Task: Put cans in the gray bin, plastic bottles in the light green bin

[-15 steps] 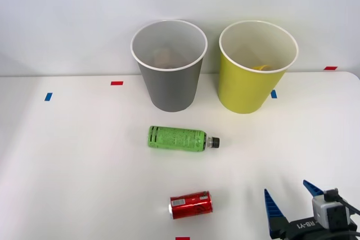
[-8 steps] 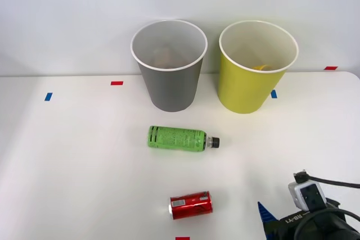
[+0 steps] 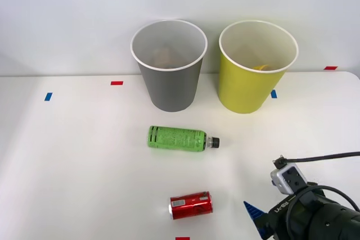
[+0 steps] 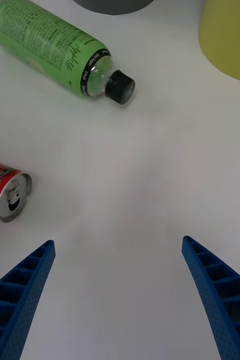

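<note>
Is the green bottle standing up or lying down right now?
Lying down. The green bottle rests on its side on the table, black cap pointing toward the robot's right, in front of the gray bin.

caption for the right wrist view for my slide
Open pincer above the table, red can and green bottle lying ahead.

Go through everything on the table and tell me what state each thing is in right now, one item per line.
red can: lying on its side on the table, not gripped.
green bottle: lying on its side, black cap on, not gripped.
gray bin: upright, open top.
light green bin: upright, open top.
right gripper: open, holding nothing, above bare table beside the can.
</note>
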Robot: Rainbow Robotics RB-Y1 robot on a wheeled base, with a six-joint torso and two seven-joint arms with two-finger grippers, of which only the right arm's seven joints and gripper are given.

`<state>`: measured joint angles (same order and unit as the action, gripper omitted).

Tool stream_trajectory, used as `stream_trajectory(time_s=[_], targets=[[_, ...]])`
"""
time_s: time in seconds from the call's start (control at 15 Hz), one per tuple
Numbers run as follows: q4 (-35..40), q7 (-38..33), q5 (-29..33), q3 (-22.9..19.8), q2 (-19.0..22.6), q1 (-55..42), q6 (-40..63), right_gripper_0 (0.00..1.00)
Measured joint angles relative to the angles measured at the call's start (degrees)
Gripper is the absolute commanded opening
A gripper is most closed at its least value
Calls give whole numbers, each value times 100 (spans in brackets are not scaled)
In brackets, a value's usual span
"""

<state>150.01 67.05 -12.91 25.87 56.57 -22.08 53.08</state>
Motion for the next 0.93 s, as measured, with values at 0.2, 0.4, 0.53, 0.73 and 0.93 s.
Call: stream_trajectory(time_s=[0.2,0.4,0.53,0.73,0.93], targets=[[0,82,-620,228,59,800,939,77],[0,861,-1009,449,20,1502,2038,77],[0,1452,-1430,502,-61,1949,2712,77],[0,2113,-2062,515,-327,2436,3421,77],[0,2526,-2601,516,-512,2751,3664,77]])
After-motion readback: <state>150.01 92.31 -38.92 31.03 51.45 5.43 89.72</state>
